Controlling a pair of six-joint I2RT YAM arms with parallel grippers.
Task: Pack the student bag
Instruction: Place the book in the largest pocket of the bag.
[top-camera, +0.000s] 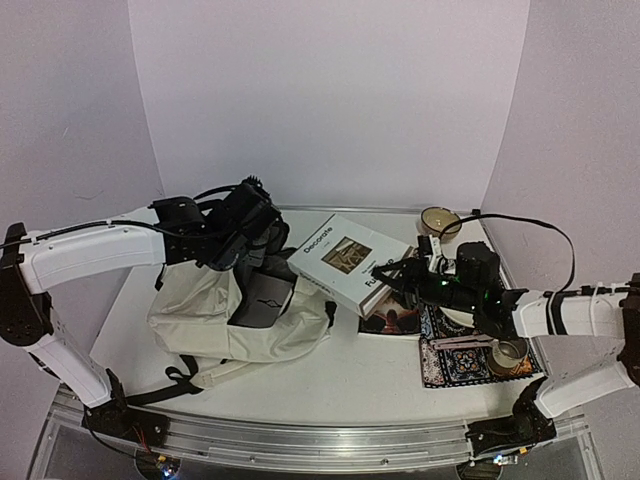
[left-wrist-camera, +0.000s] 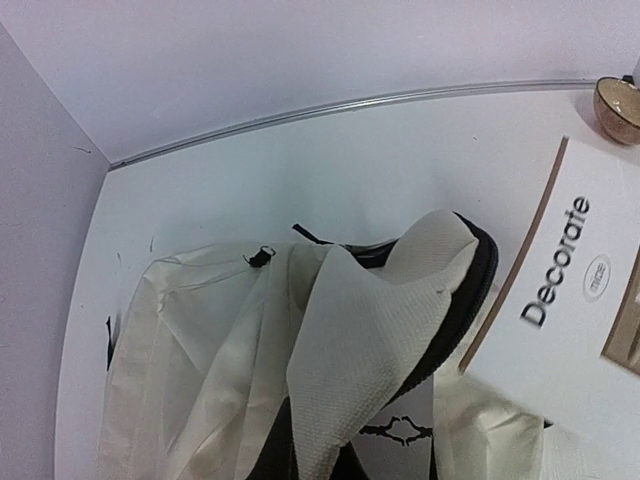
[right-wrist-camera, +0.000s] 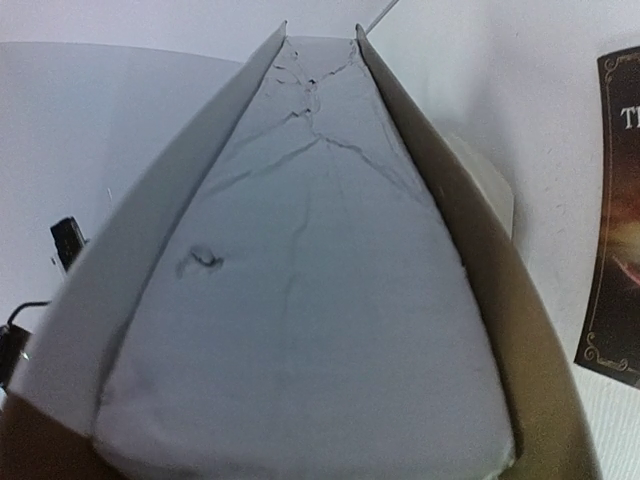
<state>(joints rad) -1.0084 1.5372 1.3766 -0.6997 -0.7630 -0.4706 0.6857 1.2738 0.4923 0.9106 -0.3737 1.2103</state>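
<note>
So the left claw (top-camera: 250, 235) was pressed shut, pinching a flap of the student bag (top-camera: 215, 310) right at its open mouth and holding it up. On that wrist's cam the flap (left-wrist-camera: 370, 340) was cream, waffle-textured fabric with a black zipper edge curling round it. Smoother, creased cream cloth spread out below and left of it. The bag itself lay slumped on the white table (top-camera: 380, 385), just under and in front of the left claw, with black straps trailing toward the near edge and grey lining showing in the opening.

The right claw (top-camera: 398, 277) was clamped on the near corner of a big white hardcover book (top-camera: 345, 258) with "Decorate" on the cover. Its own cam got basically nothing but the pale grey page edges between two boards, so the fingers were hidden there. The book stretched away from that claw to the bag's mouth, sitting between the two claws.

Behind the right claw sat a round tan bowl (top-camera: 440, 221). Back toward that arm's base was a fringed patterned mat (top-camera: 450, 362) with a mug (top-camera: 508, 355) at its edge. A dark card with an ornate border (right-wrist-camera: 615, 250) lay on the table just right of the book.
</note>
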